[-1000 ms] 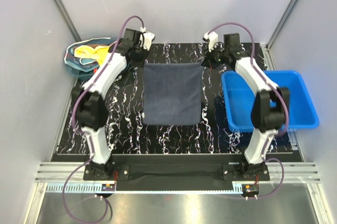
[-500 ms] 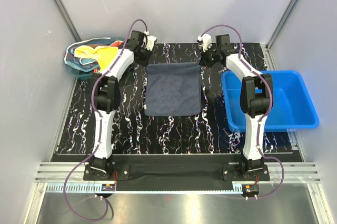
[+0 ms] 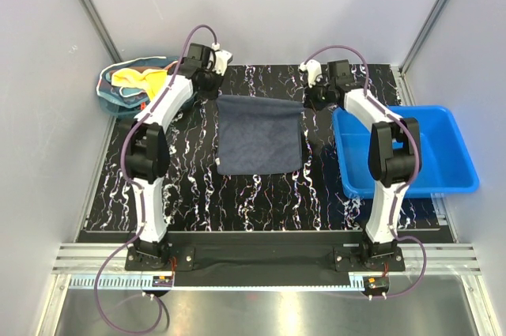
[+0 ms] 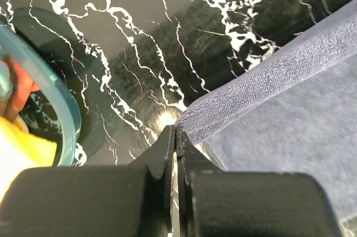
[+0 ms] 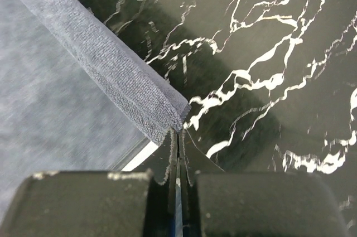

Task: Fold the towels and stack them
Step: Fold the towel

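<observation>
A dark grey-blue towel (image 3: 259,134) lies spread on the black marbled mat (image 3: 190,186) between the arms. My left gripper (image 3: 215,92) is shut on its far left corner, and in the left wrist view the hem (image 4: 262,75) runs up from the pinched tip of that gripper (image 4: 176,132). My right gripper (image 3: 308,97) is shut on the far right corner. The right wrist view shows the rolled hem (image 5: 111,75) ending at this gripper (image 5: 179,132). Both far corners are held well above the mat. Yellow (image 3: 130,77) and orange-red (image 3: 142,91) towels lie bunched in the basket.
A teal mesh-sided basket (image 3: 107,91) stands at the far left corner of the mat, its rim (image 4: 47,95) close to my left gripper. A rigid blue plastic bin (image 3: 455,150) sits at the right, beside the right arm. Grey walls enclose the back and sides.
The towel's near edge has slid away from the arm bases, so the towel looks shorter. Both grippers stayed shut on the far corners and shifted only slightly.
</observation>
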